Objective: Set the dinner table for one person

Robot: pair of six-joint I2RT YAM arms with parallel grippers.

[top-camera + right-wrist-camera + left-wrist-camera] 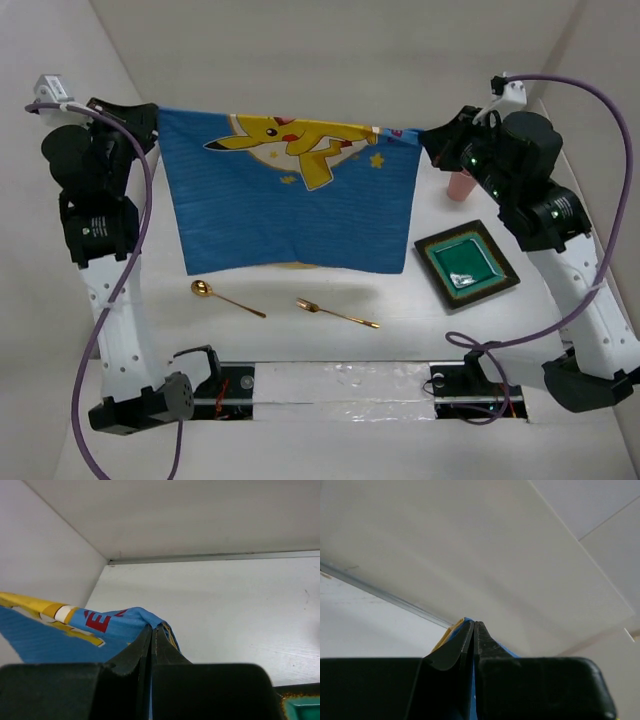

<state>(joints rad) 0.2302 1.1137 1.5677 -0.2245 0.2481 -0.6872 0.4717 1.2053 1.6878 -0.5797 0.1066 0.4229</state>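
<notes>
**Worktop** [300, 345]: white, matte and flat, with white walls on three sides.

**Near row:** gold spoon [225, 298] and gold fork [337, 314] lie apart, just in front of the cloth's lower hem.

**Mid right:** green square plate [456, 233], beside the cloth's right edge and not touching it.

**Cloth** [300, 210]: blue with a cartoon print, hanging as a sheet. Its long top edge runs left to right.

**Left end effector** [150, 125]: pinched tight on the upper left corner.

**Right end effector** [428, 135]: pinched tight on the upper right corner.

**Relation:** the worktop lies straight below both, and neither arm is nearer. Whether the hem touches it cannot be told. Laying the cloth flat probably needs an even descent, and the hem may reach the cutlery.

**Far:** pink cup [460, 186] beyond the right end effector.
</notes>
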